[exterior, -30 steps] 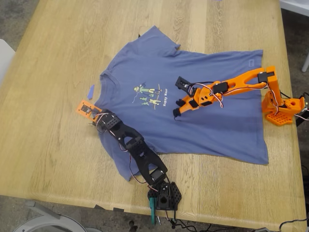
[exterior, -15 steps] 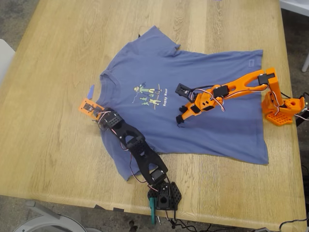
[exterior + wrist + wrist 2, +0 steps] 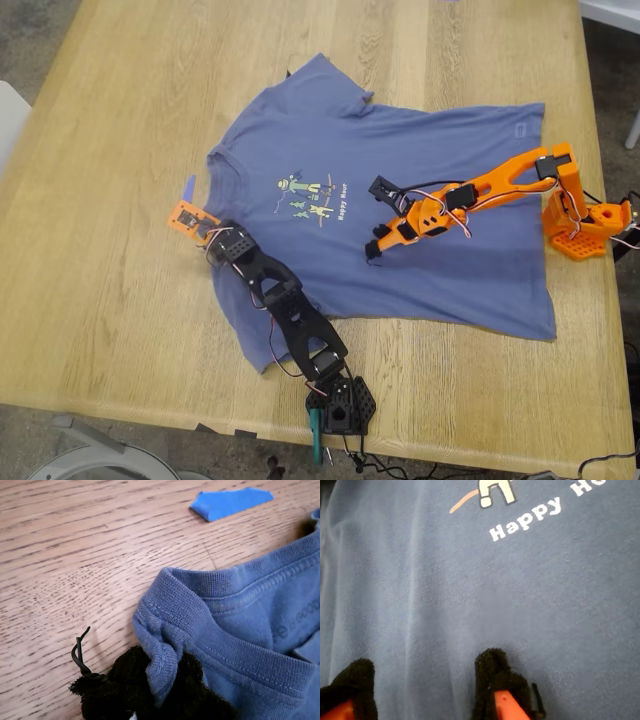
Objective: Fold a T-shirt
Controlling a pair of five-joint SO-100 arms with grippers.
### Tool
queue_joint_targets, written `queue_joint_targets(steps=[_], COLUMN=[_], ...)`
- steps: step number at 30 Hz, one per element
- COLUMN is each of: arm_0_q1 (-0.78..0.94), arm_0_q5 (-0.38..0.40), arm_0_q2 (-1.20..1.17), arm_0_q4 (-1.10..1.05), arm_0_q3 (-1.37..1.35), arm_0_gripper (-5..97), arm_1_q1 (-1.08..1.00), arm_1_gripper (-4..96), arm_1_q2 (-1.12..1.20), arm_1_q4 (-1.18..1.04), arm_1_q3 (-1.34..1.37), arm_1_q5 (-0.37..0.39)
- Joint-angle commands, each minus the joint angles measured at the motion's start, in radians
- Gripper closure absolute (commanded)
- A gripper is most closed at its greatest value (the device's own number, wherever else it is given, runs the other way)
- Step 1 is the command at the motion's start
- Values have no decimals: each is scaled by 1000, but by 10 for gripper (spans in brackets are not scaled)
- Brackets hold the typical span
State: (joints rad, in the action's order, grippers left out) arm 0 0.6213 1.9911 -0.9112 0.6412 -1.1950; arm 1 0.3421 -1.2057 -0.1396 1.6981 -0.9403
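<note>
**One T-shirt, two arms, one blue scrap**

One slate-blue T-shirt (image 3: 400,200) lies spread flat on the wooden counter (image 3: 110,290), collar toward the exterior view's left and hem toward its right. Its chest print shows small green-and-yellow cartoon figures (image 3: 303,197) with the lettering "Happy" readable in the second wrist view; the second word begins "Ho" and is cut off there. Dark lettering inside the neck shows in the first wrist view, partly readable as "IS GOOD".

Two arms work over it. My first gripper (image 3: 205,232), on the black arm, has its fingers (image 3: 150,690) closed tight on a bunched fold of the ribbed collar (image 3: 170,615) at the shirt's edge. My second gripper (image 3: 372,252), on the orange arm, sits low over the chest just below the lettering, its padded fingers (image 3: 492,672) spread apart with only flat cloth between them, gripping nothing.

One small blue scrap (image 3: 188,187) lies on the bare counter beside the collar.
</note>
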Motion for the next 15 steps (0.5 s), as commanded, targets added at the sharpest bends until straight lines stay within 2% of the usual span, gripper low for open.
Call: queue_joint_targets(steps=[1,7,15], arm_0_q1=[-61,-55,-71], arm_0_q5=[11,8,8], arm_0_q2=[-74,-123,-206], arm_0_q4=[41,86,121], arm_0_q3=[0,5,-29], arm_0_gripper=[918,918,918], arm_1_q1=[61,121,206], arm_1_gripper=[587,595,648], arm_1_q2=[0,9,44], arm_1_q4=[-26,-55,-89], arm_1_q3=[3,11,-5], arm_1_q5=[25,54,132])
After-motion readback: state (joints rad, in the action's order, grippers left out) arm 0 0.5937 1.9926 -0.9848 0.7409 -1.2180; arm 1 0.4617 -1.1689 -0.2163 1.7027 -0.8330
